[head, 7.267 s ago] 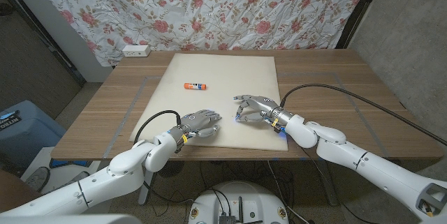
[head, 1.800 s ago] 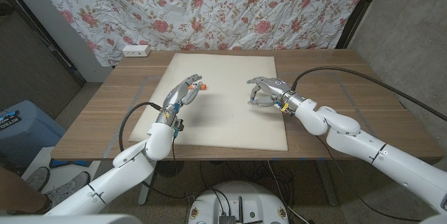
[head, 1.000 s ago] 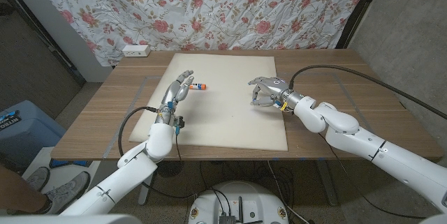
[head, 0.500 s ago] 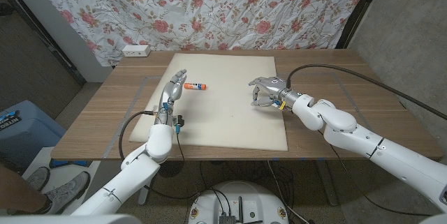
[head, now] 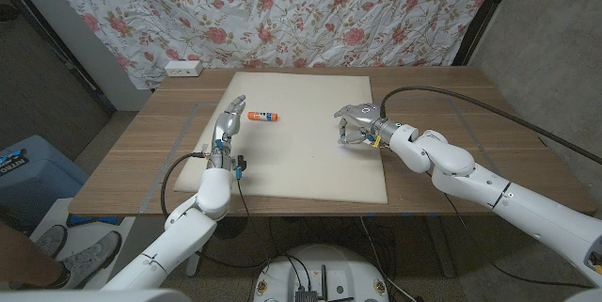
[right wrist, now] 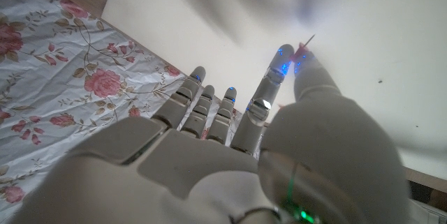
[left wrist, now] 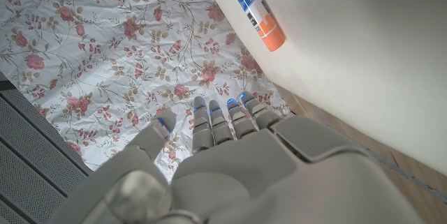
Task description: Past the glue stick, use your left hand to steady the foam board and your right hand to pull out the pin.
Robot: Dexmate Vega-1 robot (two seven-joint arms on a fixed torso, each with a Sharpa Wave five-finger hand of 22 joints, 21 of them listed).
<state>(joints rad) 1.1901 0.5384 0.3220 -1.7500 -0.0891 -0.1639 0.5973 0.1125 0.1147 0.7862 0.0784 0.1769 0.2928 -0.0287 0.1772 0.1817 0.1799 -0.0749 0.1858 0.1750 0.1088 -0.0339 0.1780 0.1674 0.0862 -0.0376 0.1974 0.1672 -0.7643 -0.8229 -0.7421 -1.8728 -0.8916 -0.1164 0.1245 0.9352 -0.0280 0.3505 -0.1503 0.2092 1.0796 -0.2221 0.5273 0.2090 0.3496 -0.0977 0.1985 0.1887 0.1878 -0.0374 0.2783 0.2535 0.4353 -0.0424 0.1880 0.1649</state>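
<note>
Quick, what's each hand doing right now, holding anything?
Left hand: open, fingers extended, holding nothing, beside the glue stick.
Right hand: pinching the pin between thumb and finger.

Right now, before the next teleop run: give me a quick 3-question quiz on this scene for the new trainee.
1. True or false: the orange cylindrical glue stick lies on the cream rectangular foam board.
2. What does the right robot hand pinch between thumb and finger? A) a thin metal pin with a pink head B) a bottle cap C) nothing
3. Fill in: the left robot hand, raised at the board's left edge near the glue stick, holds ___.

Key: 1 true; 2 A; 3 nothing.
</note>
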